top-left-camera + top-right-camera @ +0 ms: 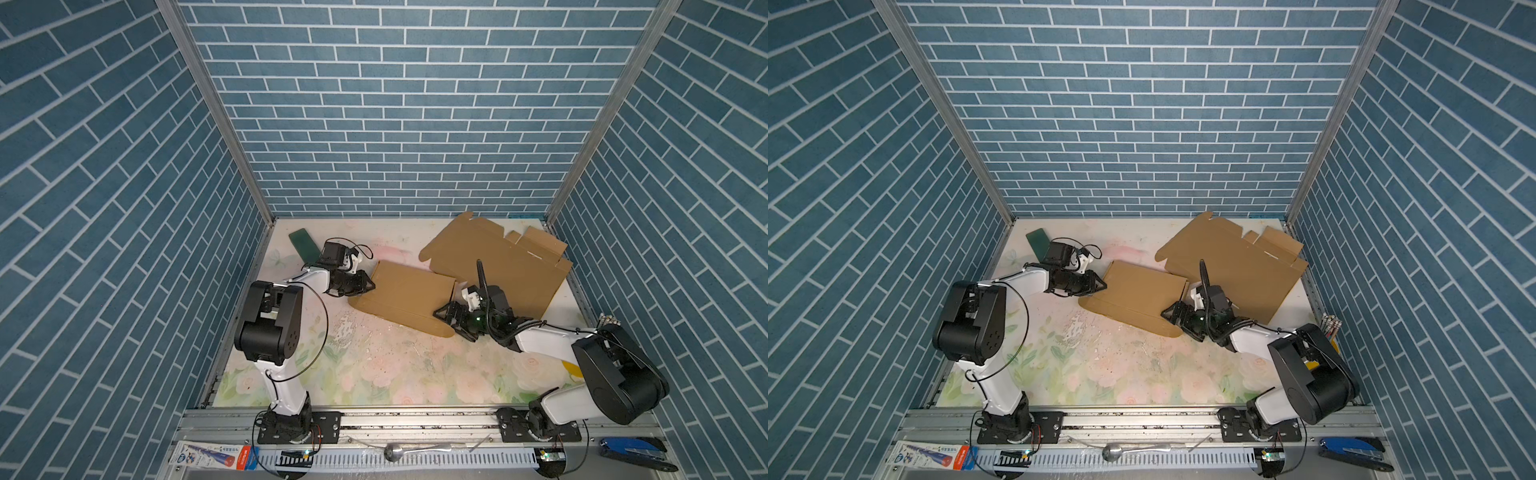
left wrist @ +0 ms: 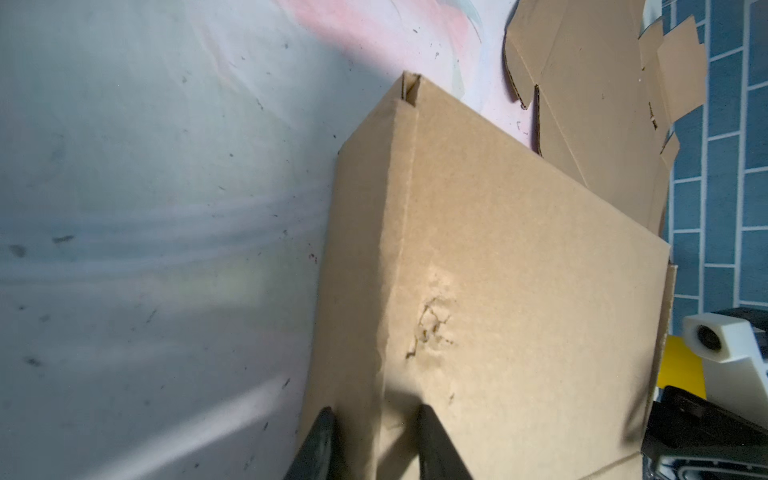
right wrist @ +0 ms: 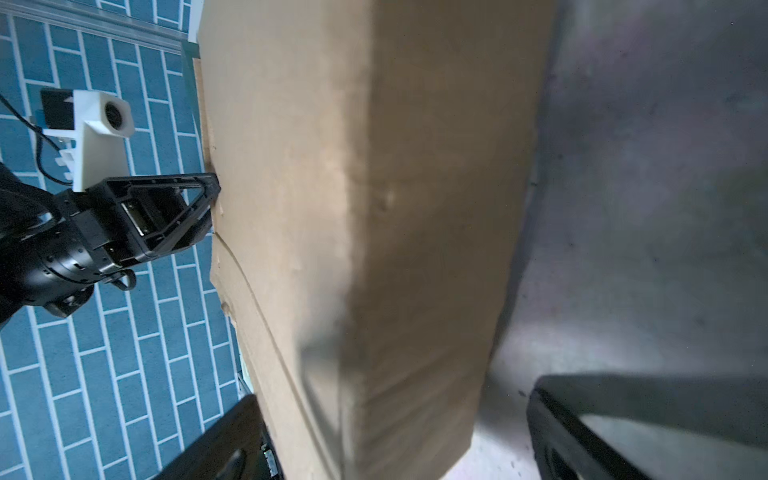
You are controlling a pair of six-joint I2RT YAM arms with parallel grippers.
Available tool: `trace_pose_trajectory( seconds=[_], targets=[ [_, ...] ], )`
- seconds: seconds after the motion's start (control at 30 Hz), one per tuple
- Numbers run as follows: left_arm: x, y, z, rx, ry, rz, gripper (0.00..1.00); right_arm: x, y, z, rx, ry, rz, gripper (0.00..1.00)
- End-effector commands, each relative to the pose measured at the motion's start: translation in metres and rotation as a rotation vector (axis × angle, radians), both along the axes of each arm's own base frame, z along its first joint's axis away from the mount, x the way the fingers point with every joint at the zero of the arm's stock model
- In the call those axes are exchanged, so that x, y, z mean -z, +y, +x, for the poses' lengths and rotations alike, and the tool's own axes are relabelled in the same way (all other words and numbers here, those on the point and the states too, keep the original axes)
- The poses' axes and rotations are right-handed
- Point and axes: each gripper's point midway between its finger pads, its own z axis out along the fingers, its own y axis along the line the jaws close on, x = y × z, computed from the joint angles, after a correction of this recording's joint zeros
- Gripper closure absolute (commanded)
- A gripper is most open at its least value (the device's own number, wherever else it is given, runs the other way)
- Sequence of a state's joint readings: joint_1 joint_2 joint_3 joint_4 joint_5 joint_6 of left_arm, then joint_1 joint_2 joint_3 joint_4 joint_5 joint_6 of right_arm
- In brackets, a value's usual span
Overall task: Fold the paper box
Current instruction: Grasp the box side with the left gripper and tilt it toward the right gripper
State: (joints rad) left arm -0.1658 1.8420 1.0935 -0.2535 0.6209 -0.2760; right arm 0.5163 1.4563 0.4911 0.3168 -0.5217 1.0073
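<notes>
As left end effector (image 2: 374, 409) straddles, box edge (image 2: 361, 249)

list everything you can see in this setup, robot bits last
partly folded box: 1, brown, middle of the table
flat cardboard sheet: 1, brown, back right, unfolded
flat slab: 1, dark green, back left corner
table: 1, pale floral top
walls: 3, blue brick pattern, around the table
packet: 1, white, blue and orange, front ledge, left
spoon: 1, silver, front ledge, middle
hand tool: 1, blue and black, front ledge, right
pencils: a bunch, count unclear, right edge of the table
left gripper: 1, black, closed on the box's left edge
right gripper: 1, black, open at the box's right end
</notes>
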Motion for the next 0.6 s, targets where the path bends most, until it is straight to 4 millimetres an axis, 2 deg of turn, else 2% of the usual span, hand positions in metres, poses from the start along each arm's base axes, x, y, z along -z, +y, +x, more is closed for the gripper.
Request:
trace_pose_trajectory(
  seconds=[0.0, 0.13, 0.27, 0.4, 0.47, 0.57],
  targets=[
    [0.068, 0.036, -0.053, -0.046, 0.314, 0.117, 0.73, 0.000, 0.004, 0.003, 0.025, 0.023, 0.051, 0.01],
    [0.070, 0.039, -0.052, -0.045, 0.341, 0.118, 0.74, 0.002, 0.010, 0.008, 0.011, 0.024, 0.068, 0.01],
    [0.070, 0.040, -0.051, -0.045, 0.336, 0.121, 0.73, -0.007, 0.024, 0.021, -0.009, 0.004, 0.127, 0.01],
    [0.065, 0.039, -0.046, -0.057, 0.313, 0.111, 0.61, -0.025, 0.037, 0.033, -0.008, -0.029, 0.230, 0.12],
    [0.052, 0.033, -0.039, -0.063, 0.277, 0.066, 0.50, -0.031, 0.039, 0.037, 0.004, -0.036, 0.270, 0.18],
    [0.018, 0.029, -0.027, -0.074, 0.174, 0.023, 0.40, -0.033, 0.038, 0.037, 0.029, -0.019, 0.286, 0.26]
  ],
)
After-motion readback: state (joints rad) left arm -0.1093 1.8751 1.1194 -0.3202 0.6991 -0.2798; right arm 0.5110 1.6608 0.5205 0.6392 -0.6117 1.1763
